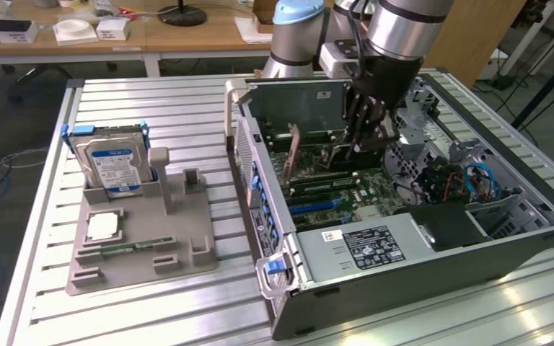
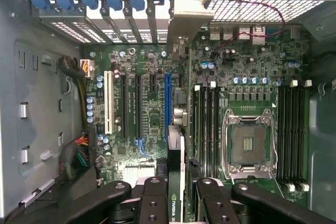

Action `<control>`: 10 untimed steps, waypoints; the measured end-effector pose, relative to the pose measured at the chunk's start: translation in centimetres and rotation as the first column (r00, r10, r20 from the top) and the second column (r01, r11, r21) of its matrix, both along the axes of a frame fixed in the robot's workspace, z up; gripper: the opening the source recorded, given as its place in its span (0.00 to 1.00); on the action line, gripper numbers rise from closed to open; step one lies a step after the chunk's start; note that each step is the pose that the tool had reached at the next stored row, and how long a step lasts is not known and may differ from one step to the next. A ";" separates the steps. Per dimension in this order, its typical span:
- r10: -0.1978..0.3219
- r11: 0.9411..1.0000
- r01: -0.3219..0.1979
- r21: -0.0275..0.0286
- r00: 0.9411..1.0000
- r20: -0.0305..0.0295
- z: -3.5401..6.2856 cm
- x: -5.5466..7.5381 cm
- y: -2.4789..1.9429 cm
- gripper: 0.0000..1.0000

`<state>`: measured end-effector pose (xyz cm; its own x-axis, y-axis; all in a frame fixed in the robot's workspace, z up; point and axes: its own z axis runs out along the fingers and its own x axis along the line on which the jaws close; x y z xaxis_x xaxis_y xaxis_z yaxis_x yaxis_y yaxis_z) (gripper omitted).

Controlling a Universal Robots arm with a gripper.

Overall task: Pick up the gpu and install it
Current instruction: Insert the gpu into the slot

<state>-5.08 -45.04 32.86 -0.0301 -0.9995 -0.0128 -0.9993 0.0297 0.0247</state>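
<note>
The gpu (image 2: 174, 203) is gripped edge-on between the black fingers (image 2: 152, 203), which are clenched on its two faces, a green logo being seen on its upper edge. It is held upright inside the open case (image 1: 508, 252), over the motherboard (image 2: 152, 114), and its far end is seen beyond the long blue slot (image 2: 167, 100); whether its lower edge touches the board cannot be told. The CPU socket (image 2: 249, 142) is seen to one side of the card and the white slot (image 2: 108, 103) to the other. In the exterior view the arm (image 1: 402, 29) is lowered into the case from above. To the exterior view's left of the case, a grey holder (image 1: 142, 267) is set on the slatted worktop (image 1: 161, 108), and a hard drive (image 1: 113, 162) is stood upright in it.
</note>
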 end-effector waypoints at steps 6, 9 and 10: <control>0.000 1.000 0.000 0.000 1.000 0.000 -0.12 -0.1 -0.37 0.26; 0.000 1.000 0.000 0.000 1.000 0.000 -0.21 -0.2 -0.43 0.26; 0.000 1.000 0.000 0.000 1.000 0.000 -0.24 -0.2 -0.44 0.26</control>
<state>-5.30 -45.48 32.62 -0.0297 -0.9995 -0.0128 -0.9993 0.0293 0.0246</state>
